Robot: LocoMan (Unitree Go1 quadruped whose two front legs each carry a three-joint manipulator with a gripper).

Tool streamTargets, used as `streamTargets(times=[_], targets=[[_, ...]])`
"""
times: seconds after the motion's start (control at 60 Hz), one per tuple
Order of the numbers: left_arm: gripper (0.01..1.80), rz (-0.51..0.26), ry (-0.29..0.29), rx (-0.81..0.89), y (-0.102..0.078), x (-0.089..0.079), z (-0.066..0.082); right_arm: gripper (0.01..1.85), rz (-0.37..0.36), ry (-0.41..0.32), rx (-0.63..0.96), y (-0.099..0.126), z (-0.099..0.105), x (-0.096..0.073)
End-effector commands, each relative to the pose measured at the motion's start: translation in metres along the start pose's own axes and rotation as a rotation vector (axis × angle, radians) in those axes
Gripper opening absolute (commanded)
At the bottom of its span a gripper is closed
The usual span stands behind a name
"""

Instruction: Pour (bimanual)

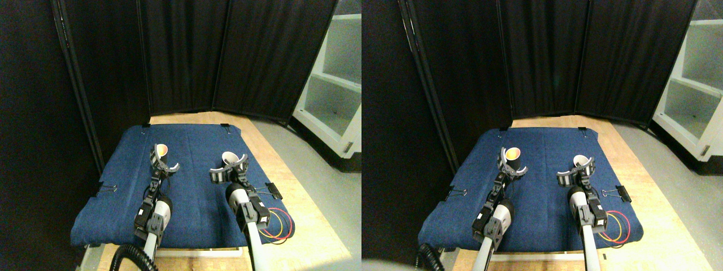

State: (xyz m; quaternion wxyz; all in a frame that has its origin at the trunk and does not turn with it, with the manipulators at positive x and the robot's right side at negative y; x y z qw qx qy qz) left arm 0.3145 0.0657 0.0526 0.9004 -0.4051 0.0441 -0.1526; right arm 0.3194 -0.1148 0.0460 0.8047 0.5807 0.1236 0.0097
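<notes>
Here both arms reach forward, left end effector [164, 164] and right end effector [229, 169] spread apart around cups.

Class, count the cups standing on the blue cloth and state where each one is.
2. One cup with an orange inside stands at the left gripper; a white cup stands at the right gripper. Both are partly hidden by the jaws on the blue cloth.

Navy blue cloth [192, 186], orange-lined cup [161, 150], white cup [229, 157], black curtain [186, 56]
</notes>
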Motion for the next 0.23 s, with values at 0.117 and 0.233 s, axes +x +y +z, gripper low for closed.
streamTargets(times=[0.117, 0.233], targets=[[0.81, -0.171, 0.005, 0.325, -0.0105, 0.0022, 0.0051, 1.4, 0.062, -0.024, -0.005, 0.0133, -0.0004, -0.0027], [0.82, -0.206, 0.001, 0.401, -0.0146, 0.0021, 0.0036, 1.4, 0.066, -0.022, -0.013, 0.0121, -0.0005, -0.0017]])
